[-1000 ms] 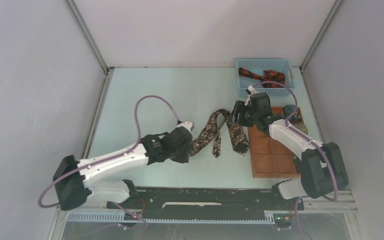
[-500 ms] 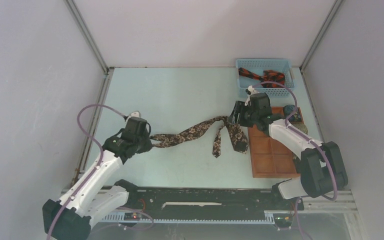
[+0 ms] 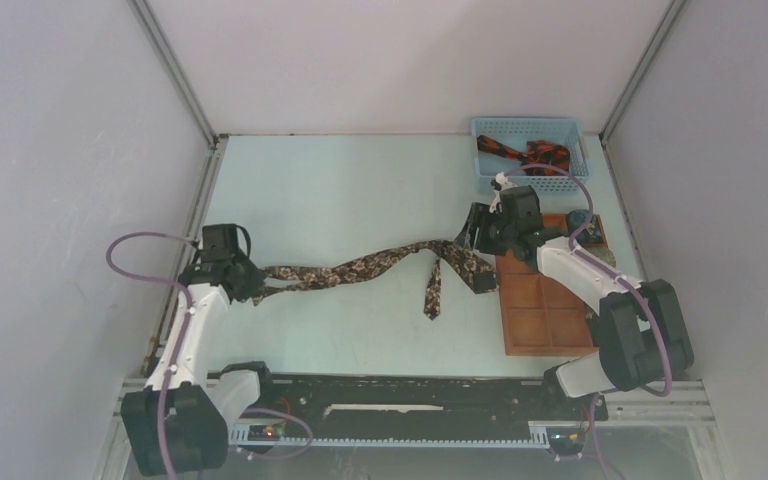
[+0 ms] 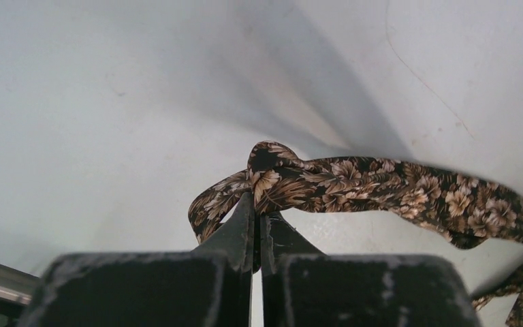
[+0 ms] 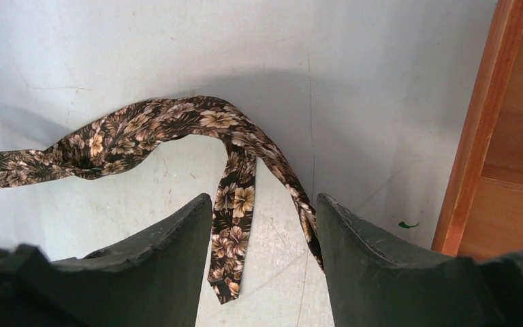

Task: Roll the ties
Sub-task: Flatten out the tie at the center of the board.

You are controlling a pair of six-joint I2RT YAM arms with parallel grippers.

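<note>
A dark brown tie (image 3: 360, 267) with a tan floral print lies stretched across the table from left to right. My left gripper (image 3: 252, 283) is shut on its bunched left end (image 4: 272, 170), low over the table by the left wall. The tie bends at the right, and its narrow end (image 5: 235, 225) trails toward the front. My right gripper (image 3: 472, 236) hovers open over that bend; in the right wrist view (image 5: 264, 199) the narrow end shows between the fingers, untouched. A black and red-orange tie (image 3: 525, 153) lies in the basket.
The blue mesh basket (image 3: 530, 125) stands at the back right. An orange-brown tray (image 3: 545, 310) of square compartments sits right of the tie, its edge (image 5: 480, 129) close to my right gripper. Small rolled pieces (image 3: 585, 220) fill its far-right squares.
My left arm has swung far to the left with the tie's end in its grip, drawing the tie out from a folded heap into a long line. The right arm has stayed put.
</note>
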